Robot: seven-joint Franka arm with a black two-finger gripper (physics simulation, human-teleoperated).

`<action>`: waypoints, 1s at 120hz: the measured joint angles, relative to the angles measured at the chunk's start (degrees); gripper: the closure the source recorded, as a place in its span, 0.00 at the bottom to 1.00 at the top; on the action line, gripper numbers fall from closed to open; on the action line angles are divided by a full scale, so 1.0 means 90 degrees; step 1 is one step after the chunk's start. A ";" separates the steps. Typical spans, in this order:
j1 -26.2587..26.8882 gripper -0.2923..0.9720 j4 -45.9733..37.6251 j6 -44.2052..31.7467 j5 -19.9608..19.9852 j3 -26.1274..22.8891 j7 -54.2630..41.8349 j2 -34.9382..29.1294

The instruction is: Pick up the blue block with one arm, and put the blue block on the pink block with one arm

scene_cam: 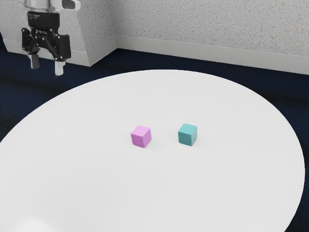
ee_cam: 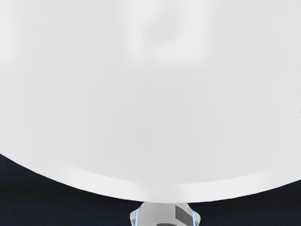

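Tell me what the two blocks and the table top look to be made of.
The pink block: matte, uniform colour, sharp edges, no grain or shine; perhaps painted wood or plastic, cannot tell which. The blue block: the same flat matte look, teal-blue faces. The table: smooth white top with a soft sheen and rounded rim, likely laminate or plastic.

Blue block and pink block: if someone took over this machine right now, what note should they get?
Gripper: open, empty, raised high at the exterior view's upper left, away from both blocks.
Blue block: on the white table, not yet picked up.
Pink block: beside it, to the exterior view's left, not touching, nothing on top.
Done: nothing.
Left: reach over, grasp the blue block, lift it, set it on the pink block.
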State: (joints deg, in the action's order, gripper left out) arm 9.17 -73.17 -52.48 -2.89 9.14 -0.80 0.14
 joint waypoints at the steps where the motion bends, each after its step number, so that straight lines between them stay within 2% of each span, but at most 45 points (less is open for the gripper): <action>1: 0.0001 0.24 -0.0011 -0.0097 -0.0003 0.0001 -0.0002 0.0000; 20: -0.0015 0.24 0.0002 -0.1343 -0.0043 0.0003 -0.0041 -0.0007; 30: -0.0080 0.24 0.1062 -0.1533 -0.0060 -0.0057 -0.0049 -0.0029; 40: -0.0397 0.25 0.1425 -0.1809 -0.0061 -0.0335 -0.0052 0.0137; 50: -0.0631 0.25 0.1501 -0.2235 -0.0058 -0.0590 -0.0029 0.0698; 69: -0.0477 0.25 0.1517 -0.3387 0.0102 -0.0728 0.0022 0.1814; 96: -0.0464 0.25 0.1516 -0.4657 0.0293 -0.0852 0.0171 0.2651; 120: -0.0366 0.25 0.1711 -0.5547 0.0303 -0.0915 0.0402 0.3752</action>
State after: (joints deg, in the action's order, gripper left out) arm 5.88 -57.77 -102.41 -0.16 0.90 2.81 33.91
